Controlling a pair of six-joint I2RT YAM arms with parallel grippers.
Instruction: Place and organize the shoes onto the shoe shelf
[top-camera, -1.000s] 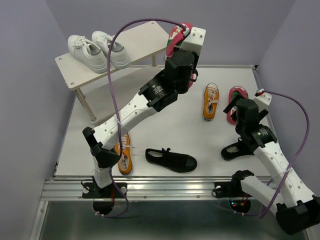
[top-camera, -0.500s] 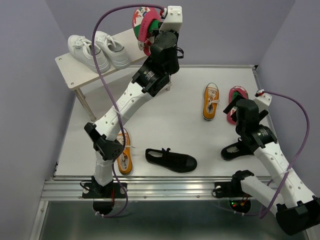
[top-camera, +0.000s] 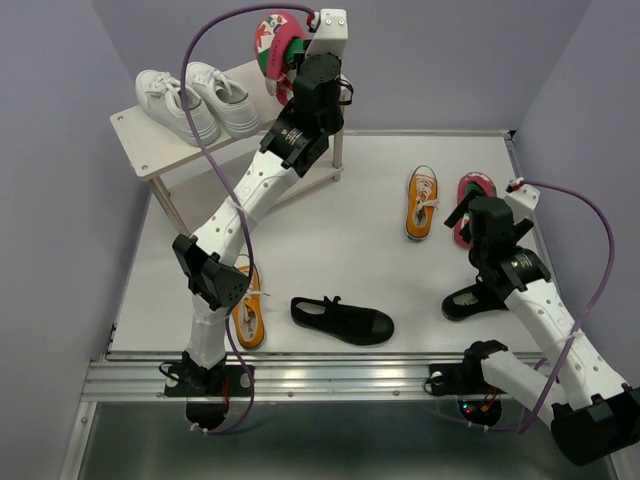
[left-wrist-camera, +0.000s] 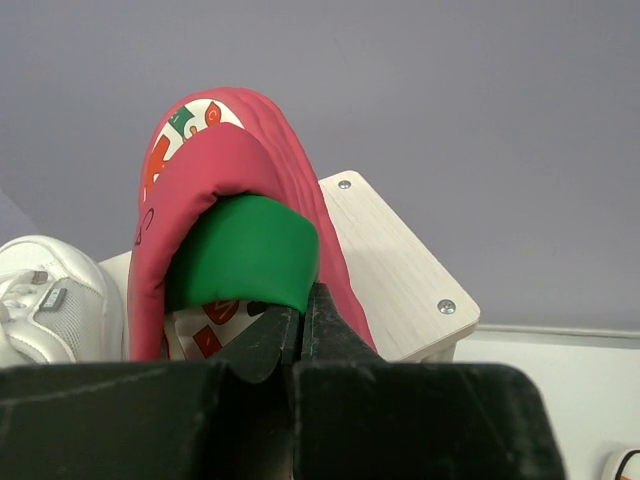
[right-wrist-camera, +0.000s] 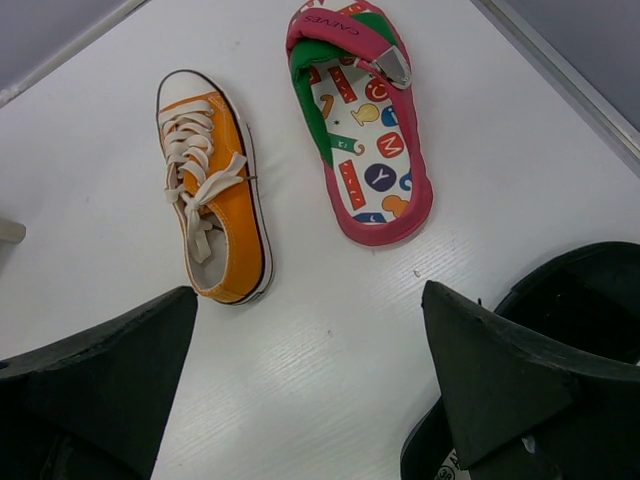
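the left claw (left-wrist-camera: 303, 305) is pressed together on the green strap (left-wrist-camera: 245, 255) of a red flip-flop (left-wrist-camera: 295, 160), its two fingers almost meeting at the strap's lower edge. the flip-flop stands up out of the claw, held in the air and resting on no surface, with a bit of its printed insole showing above and below the strap. just beyond and below the claw lies the top board of the shoe shelf (left-wrist-camera: 390, 270). the board's free end is to the claw's right. the white sneakers (top-camera: 175, 105) sit side by side on the same board, off to the claw's left, and one of them shows at the left edge of the wrist view.

the right claw (right-wrist-camera: 308, 300) is spread wide and grips nothing, hanging above the desk (right-wrist-camera: 330, 400). ahead of it and a little right, the second flip-flop (right-wrist-camera: 365, 130) lies flat, insole up. ahead and to the left lies an orange sneaker (right-wrist-camera: 215, 205), beside that flip-flop but not touching it. a black strap shoe (right-wrist-camera: 570, 300) lies just right of the claw, partly behind its right finger. in the overhead view, well left of the right claw and nearer the arm bases, a second black strap shoe (top-camera: 345, 320) lies alone. further left, a second orange sneaker (top-camera: 247, 310) is partly hidden under the left arm.
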